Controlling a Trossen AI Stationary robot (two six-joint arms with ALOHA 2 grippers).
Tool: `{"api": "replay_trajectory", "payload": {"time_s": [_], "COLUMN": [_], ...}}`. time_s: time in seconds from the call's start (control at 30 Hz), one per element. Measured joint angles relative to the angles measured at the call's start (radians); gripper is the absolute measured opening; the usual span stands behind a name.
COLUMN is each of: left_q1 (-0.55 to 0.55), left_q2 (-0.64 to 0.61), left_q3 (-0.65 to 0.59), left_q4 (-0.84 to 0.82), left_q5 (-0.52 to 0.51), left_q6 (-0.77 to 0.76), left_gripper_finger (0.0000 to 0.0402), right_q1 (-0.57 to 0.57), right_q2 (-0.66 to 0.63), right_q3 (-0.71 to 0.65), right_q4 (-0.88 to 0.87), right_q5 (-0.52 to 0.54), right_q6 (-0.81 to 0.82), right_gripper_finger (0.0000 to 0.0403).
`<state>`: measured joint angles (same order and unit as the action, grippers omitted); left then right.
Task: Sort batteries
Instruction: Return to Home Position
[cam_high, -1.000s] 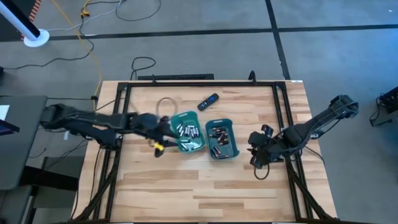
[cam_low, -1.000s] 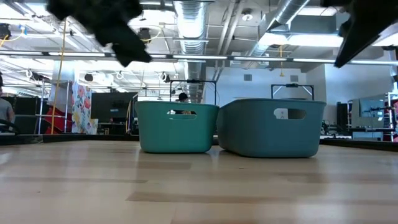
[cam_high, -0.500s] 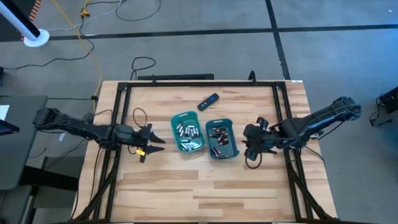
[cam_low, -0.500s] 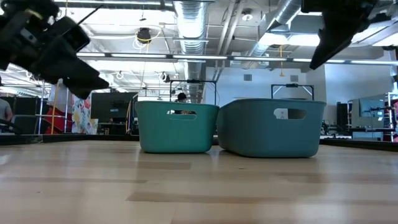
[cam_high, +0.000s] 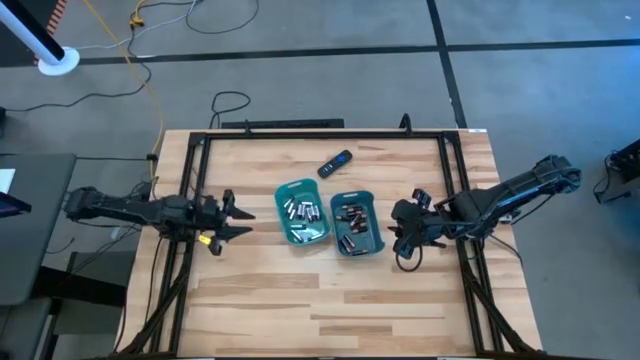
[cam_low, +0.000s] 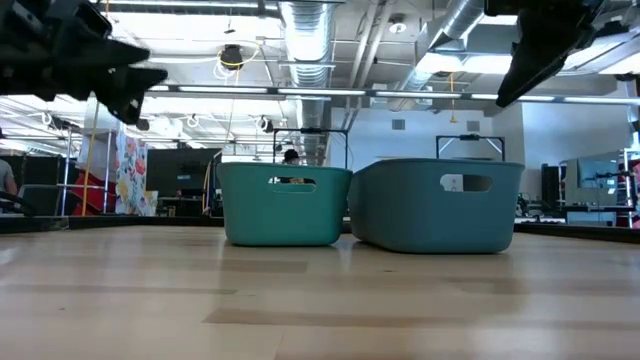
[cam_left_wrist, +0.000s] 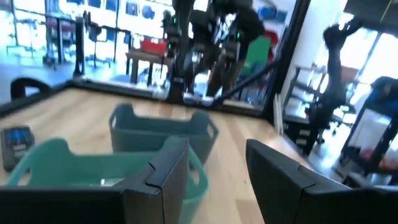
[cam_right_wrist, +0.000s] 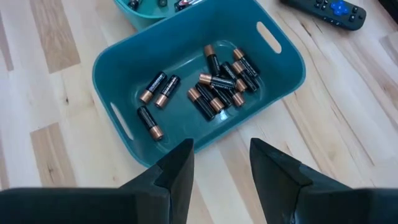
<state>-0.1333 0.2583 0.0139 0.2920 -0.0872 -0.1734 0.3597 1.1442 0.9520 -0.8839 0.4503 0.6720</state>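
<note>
Two teal trays sit side by side mid-table. The left tray (cam_high: 303, 211) holds silvery-grey batteries (cam_high: 300, 210). The right tray (cam_high: 357, 224) holds dark batteries with coppery ends (cam_right_wrist: 214, 84). My left gripper (cam_high: 235, 219) hangs open above the table, left of the left tray, pointing at it; both trays show past its fingers (cam_left_wrist: 168, 168). My right gripper (cam_high: 400, 225) is open, above the table just right of the right tray (cam_right_wrist: 199, 81), empty.
A black remote with a blue button (cam_high: 335, 162) lies behind the trays toward the far edge, also seen in the right wrist view as the remote (cam_right_wrist: 323, 9). Black frame rails (cam_high: 190, 200) run along the table's left, right and far sides. Bare wood lies near the front edge.
My left gripper has drawn back from over the left tray toward the table's left edge and now hangs level left of it. My right gripper moved a little toward the right tray and then held still. The trays and batteries have stayed put.
</note>
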Motion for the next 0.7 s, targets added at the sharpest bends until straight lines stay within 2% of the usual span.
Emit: {"api": "replay_trajectory", "payload": {"time_s": [0.27, 0.4, 0.53, 0.7], "left_q1": [0.0, 0.002, 0.002, 0.002], "left_q2": [-0.26, -0.246, -0.254, -0.239], "left_q3": [-0.001, 0.006, 0.006, 0.011], "left_q4": [-0.107, -0.136, -0.257, -0.274], "left_q5": [0.001, 0.003, 0.001, 0.006], "left_q6": [0.033, 0.027, 0.039, 0.04], "left_gripper_finger": [0.0158, 0.0158, 0.0158, 0.0158], "right_q1": [-0.001, -0.001, 0.0, 0.006], "right_q2": [0.0, 0.0, 0.0, 0.0], "right_q3": [0.0, 0.0, 0.0, 0.0], "right_q4": [-0.004, -0.006, -0.005, -0.005], "right_q5": [0.0, 0.0, 0.0, -0.001], "right_q6": [-0.026, -0.029, -0.029, -0.029], "right_gripper_finger": [0.0172, 0.0172, 0.0172, 0.0172]}}
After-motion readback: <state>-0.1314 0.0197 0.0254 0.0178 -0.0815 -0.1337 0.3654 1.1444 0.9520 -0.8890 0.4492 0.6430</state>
